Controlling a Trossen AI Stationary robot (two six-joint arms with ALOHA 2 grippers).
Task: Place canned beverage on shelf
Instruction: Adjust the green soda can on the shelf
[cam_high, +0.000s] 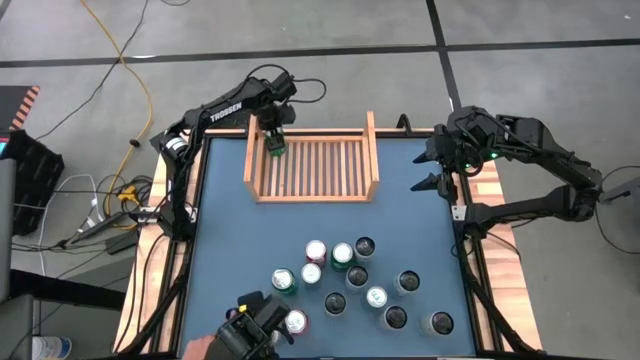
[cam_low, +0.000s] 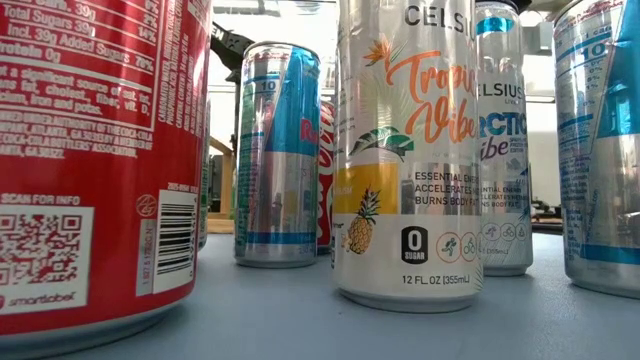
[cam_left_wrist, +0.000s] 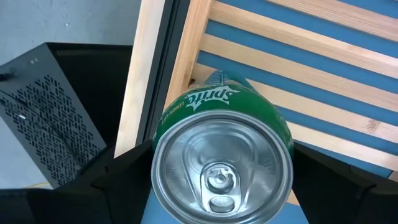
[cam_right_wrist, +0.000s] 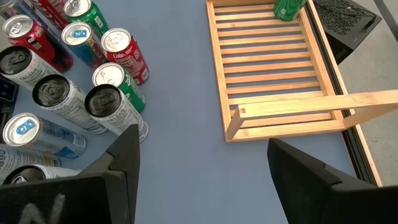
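A: Item, green Sprite can (cam_left_wrist: 222, 165) — location?
B: Upper left of the high view, at the shelf's (cam_high: 312, 167) left end, clamped upright between the left gripper's (cam_high: 275, 140) fingers

A: Handling?
B: Rigid, smooth aluminium; likely slippery, dents if squeezed. Grasp mid-body, across the sides

A: Right gripper (cam_high: 432, 168)?
B: Spread wide, empty, beside the shelf at right

A: Remaining stock?
B: Can cluster (cam_high: 358, 282), lower centre
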